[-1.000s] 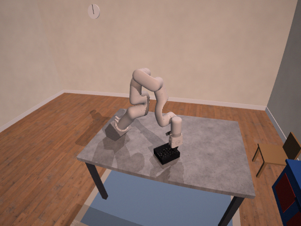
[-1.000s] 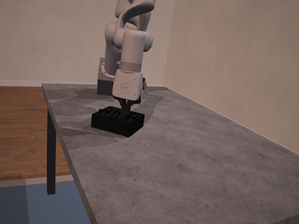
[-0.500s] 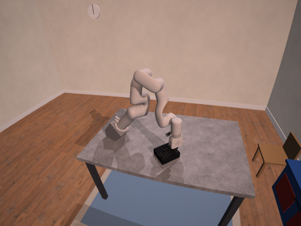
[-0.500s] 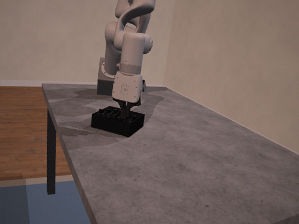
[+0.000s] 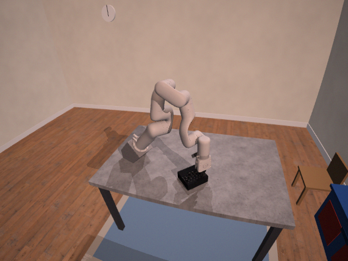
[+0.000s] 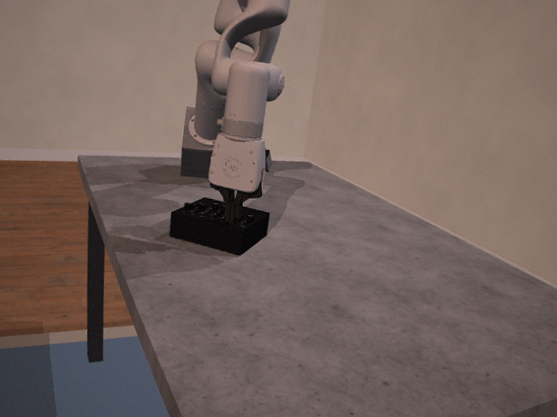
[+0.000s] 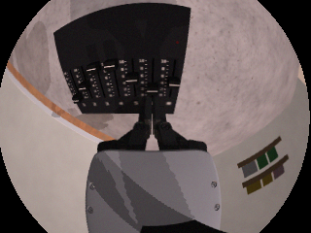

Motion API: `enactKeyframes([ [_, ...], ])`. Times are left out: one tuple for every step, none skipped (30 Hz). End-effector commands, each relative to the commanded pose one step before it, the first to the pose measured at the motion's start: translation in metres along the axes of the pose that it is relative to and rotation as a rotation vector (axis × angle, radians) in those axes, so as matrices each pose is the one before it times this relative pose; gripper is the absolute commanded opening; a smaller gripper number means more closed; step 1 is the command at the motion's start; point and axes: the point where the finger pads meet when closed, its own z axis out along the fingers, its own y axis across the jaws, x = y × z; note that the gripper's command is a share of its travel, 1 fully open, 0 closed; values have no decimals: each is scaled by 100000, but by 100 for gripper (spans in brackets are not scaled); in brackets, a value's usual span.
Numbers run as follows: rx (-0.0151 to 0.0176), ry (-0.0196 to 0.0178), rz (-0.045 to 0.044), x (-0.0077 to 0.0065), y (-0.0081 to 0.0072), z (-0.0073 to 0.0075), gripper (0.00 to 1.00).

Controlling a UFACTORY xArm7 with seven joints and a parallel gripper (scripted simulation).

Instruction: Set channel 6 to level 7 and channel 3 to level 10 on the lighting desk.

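Observation:
The lighting desk point(image 5: 192, 178) is a small black box standing on its feet on the grey table; it also shows in the exterior view point(image 6: 219, 225) and in the wrist view point(image 7: 123, 58). Several faders with pale cap lines stand in a row at different heights. My gripper point(image 7: 152, 105) is shut, with nothing between the fingers. Its tips point down onto the desk's near edge, touching a fader cap point(image 7: 154, 91) second from the right in the wrist view. In the top and exterior views the gripper point(image 5: 201, 174) point(image 6: 232, 212) stands upright over the desk's right part.
The arm's base point(image 5: 135, 150) stands at the middle of the table's left edge. A chair point(image 5: 317, 175) and a blue cabinet point(image 5: 333, 222) stand on the floor right of the table.

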Motion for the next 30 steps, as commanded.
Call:
enactKeyframes([
  [-166, -258, -20, -95, 79, -76, 0],
  [0, 0, 0, 5, 0, 0, 0],
  [0, 0, 0, 6, 0, 0, 0],
  [0, 0, 0, 0, 0, 0, 0],
  [0, 0, 0, 0, 0, 0, 0],
  [0, 0, 0, 8, 0, 0, 0],
  [0, 0, 0, 10, 0, 0, 0],
  [0, 0, 0, 12, 0, 0, 0],
  [0, 0, 0, 15, 0, 0, 0],
  [0, 0, 0, 17, 0, 0, 0],
  [0, 0, 0, 20, 0, 0, 0],
  [0, 0, 0, 22, 0, 0, 0],
  [0, 0, 0, 25, 0, 0, 0],
  [0, 0, 0, 27, 0, 0, 0],
  [0, 0, 0, 30, 0, 0, 0],
  [0, 0, 0, 32, 0, 0, 0],
  [0, 0, 0, 35, 0, 0, 0],
  [0, 0, 0, 37, 0, 0, 0],
  [0, 0, 0, 39, 0, 0, 0],
  [0, 0, 0, 42, 0, 0, 0],
  [0, 0, 0, 0, 0, 0, 0],
  [0, 0, 0, 0, 0, 0, 0],
  [0, 0, 0, 44, 0, 0, 0],
  [0, -1, 0, 46, -1, 0, 0],
  [0, 1, 0, 49, 1, 0, 0],
  [0, 1, 0, 51, 0, 0, 0],
  [0, 0, 0, 52, 0, 0, 0],
  [0, 0, 0, 54, 0, 0, 0],
  [0, 0, 0, 55, 0, 0, 0],
  [0, 0, 0, 57, 0, 0, 0],
])
